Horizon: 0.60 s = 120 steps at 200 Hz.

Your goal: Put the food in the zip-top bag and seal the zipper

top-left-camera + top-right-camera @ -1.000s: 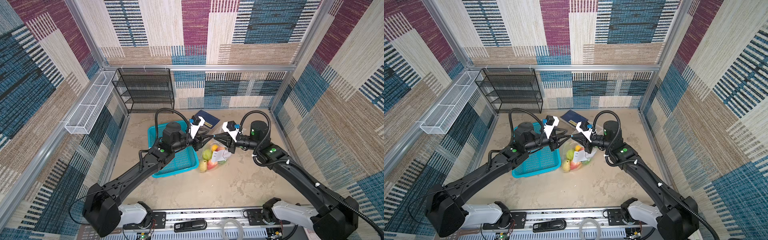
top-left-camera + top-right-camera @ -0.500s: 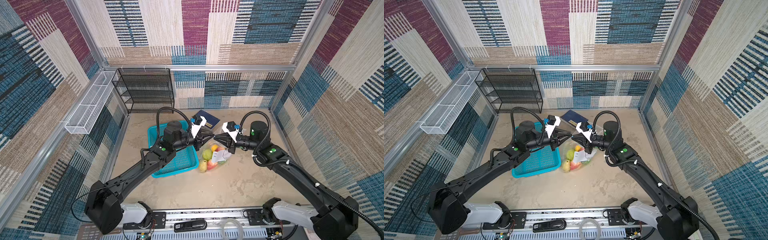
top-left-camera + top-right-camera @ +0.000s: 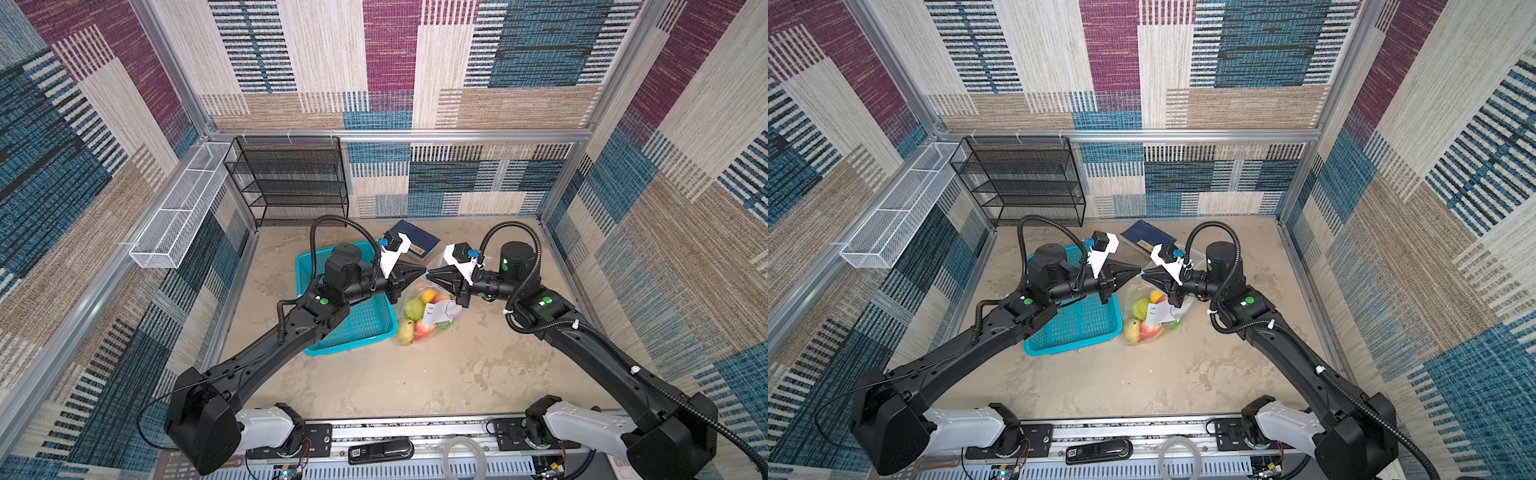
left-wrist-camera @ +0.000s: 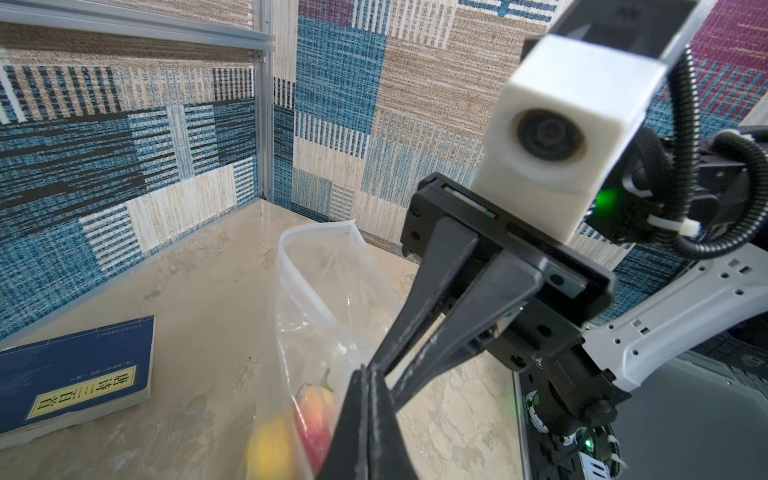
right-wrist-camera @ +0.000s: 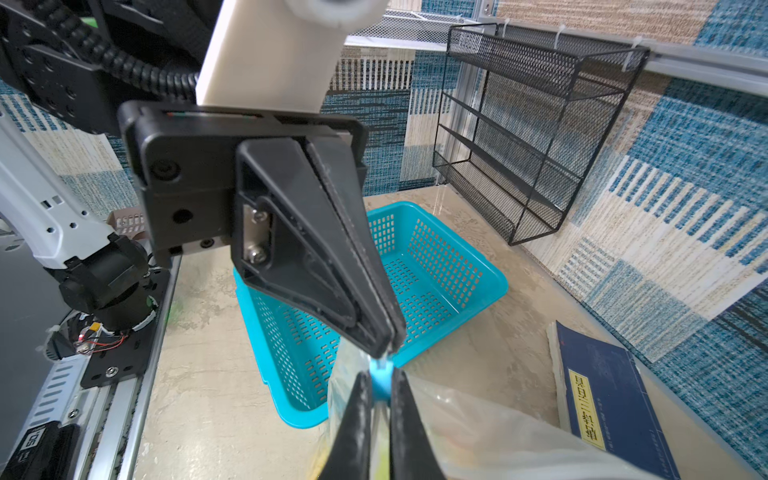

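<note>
Two robot arms met tip to tip over the worktop, both at the mouth of the zip-top bag. The bag rested just beside a teal basket, with the food, green, orange, red and yellowish toy pieces, already inside it. The left claw was clenched on the bag's top edge, its fingers pressed flat together, as the right wrist view showed. The right claw, facing it and almost touching it, was grasping the light-blue slider tab between its narrow fingertips. In the left wrist view the zipper curved away beyond the claws as a whitish strip, and the mouth appeared to stand open at that far end. A dark blue book lay flat on the worktop behind the bag, and a black wire rack stood against the back wall at the far left.
</note>
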Each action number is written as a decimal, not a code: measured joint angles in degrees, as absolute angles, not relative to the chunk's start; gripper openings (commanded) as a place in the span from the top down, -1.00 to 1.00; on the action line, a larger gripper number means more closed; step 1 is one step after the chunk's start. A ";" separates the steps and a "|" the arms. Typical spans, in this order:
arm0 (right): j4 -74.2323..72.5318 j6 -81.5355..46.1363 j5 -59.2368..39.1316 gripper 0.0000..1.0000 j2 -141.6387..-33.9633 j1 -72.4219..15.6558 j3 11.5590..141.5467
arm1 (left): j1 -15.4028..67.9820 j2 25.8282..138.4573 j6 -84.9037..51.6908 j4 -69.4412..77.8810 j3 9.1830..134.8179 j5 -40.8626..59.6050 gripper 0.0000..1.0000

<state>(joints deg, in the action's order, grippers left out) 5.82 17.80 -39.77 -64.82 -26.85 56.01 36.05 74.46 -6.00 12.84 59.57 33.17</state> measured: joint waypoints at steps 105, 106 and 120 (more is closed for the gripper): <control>8.14 17.78 -30.00 0.90 -60.31 -26.76 55.81 | 33.10 79.11 -9.26 10.85 68.07 29.43 1.00; 8.19 17.78 -29.91 0.90 -60.27 -26.76 55.79 | 33.01 79.20 -9.28 10.79 68.20 29.34 1.00; 9.19 17.34 -28.05 0.90 -59.37 -26.76 55.44 | 32.32 79.92 -9.96 10.17 69.25 28.67 1.00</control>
